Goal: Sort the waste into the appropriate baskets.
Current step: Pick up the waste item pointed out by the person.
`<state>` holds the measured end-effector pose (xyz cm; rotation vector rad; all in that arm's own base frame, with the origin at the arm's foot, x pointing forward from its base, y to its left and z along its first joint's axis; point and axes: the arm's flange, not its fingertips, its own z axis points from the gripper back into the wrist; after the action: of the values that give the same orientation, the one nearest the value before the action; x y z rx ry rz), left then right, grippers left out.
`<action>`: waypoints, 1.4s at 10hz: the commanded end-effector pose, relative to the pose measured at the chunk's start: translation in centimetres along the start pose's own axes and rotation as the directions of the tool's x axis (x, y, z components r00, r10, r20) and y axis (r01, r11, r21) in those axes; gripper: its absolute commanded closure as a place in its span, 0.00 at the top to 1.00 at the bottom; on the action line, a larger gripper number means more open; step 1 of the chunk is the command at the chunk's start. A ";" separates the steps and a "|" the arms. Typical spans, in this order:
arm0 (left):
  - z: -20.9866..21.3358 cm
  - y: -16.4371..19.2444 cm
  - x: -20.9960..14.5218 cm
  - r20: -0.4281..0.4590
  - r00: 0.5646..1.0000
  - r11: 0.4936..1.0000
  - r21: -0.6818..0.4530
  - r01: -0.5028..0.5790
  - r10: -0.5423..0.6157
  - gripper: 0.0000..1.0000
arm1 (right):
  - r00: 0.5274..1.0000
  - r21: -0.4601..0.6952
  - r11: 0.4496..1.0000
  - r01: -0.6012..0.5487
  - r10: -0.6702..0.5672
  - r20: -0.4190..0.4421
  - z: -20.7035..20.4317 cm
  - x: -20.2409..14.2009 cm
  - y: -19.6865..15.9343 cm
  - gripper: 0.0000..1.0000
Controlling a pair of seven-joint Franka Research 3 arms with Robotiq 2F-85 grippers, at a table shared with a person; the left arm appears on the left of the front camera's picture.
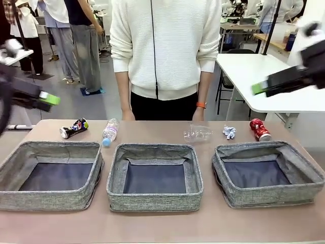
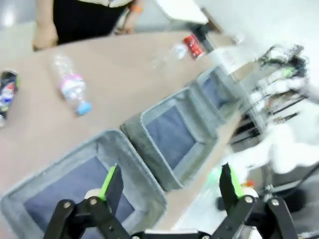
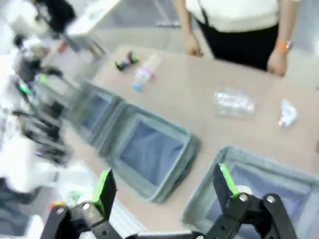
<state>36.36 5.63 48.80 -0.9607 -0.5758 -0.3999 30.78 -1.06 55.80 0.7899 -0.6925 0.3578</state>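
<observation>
Along the far edge of the table lie a dark multicoloured can (image 1: 74, 128), a clear plastic bottle (image 1: 109, 131), a clear plastic cup (image 1: 197, 133), a white paper wad (image 1: 229, 132) and a crushed red can (image 1: 260, 129). In front of them stand three grey baskets: left (image 1: 56, 146), middle (image 1: 154, 149), right (image 1: 264, 147). My left gripper (image 1: 48, 100) hovers open, high above the table's left end. My right gripper (image 1: 261, 89) is open too, high at the right. The left wrist's gripper (image 2: 169, 186) holds nothing over the left basket (image 2: 144, 194). The right wrist's gripper (image 3: 164, 186) is likewise unladen.
A person in a white sweater (image 1: 165, 46) stands at the far side, hands hanging at the table edge. A white table (image 1: 264, 81) stands behind at the right. Bare tabletop (image 1: 162, 229) runs along the near edge.
</observation>
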 end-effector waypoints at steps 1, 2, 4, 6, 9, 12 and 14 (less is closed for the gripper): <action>4.4 5.2 -1.4 0.135 0.955 0.963 -0.100 -0.252 0.264 1.00 | 0.881 0.156 0.890 0.429 -0.450 0.145 7.9 -5.3 -9.1 1.00; 7.2 7.7 -4.4 0.250 0.899 0.932 -0.135 -0.336 0.360 1.00 | 0.811 0.195 0.824 0.532 -0.562 0.164 10.2 -7.3 -14.2 1.00; 7.7 9.3 -7.6 0.327 0.800 0.861 -0.111 -0.497 0.504 1.00 | 0.697 0.260 0.737 0.624 -0.675 0.243 10.6 -10.2 -18.7 1.00; 9.5 8.1 -6.1 0.247 0.896 0.928 -0.153 -0.340 0.369 1.00 | 0.877 0.183 0.882 0.433 -0.460 0.138 11.9 -9.8 -13.5 1.00; 9.5 8.1 -6.1 0.247 0.896 0.928 -0.153 -0.340 0.369 1.00 | 0.877 0.183 0.882 0.433 -0.460 0.138 11.9 -9.8 -13.5 1.00; 9.5 8.1 -6.1 0.247 0.896 0.928 -0.153 -0.340 0.369 1.00 | 0.877 0.183 0.882 0.433 -0.460 0.138 11.9 -9.8 -13.5 1.00; 9.5 8.1 -6.1 0.247 0.896 0.928 -0.153 -0.340 0.369 1.00 | 0.877 0.183 0.882 0.433 -0.460 0.138 11.9 -9.8 -13.5 1.00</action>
<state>33.21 18.43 43.92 -1.1919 -0.5842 0.0536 25.45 -19.41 47.51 1.1019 -0.6071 -0.1123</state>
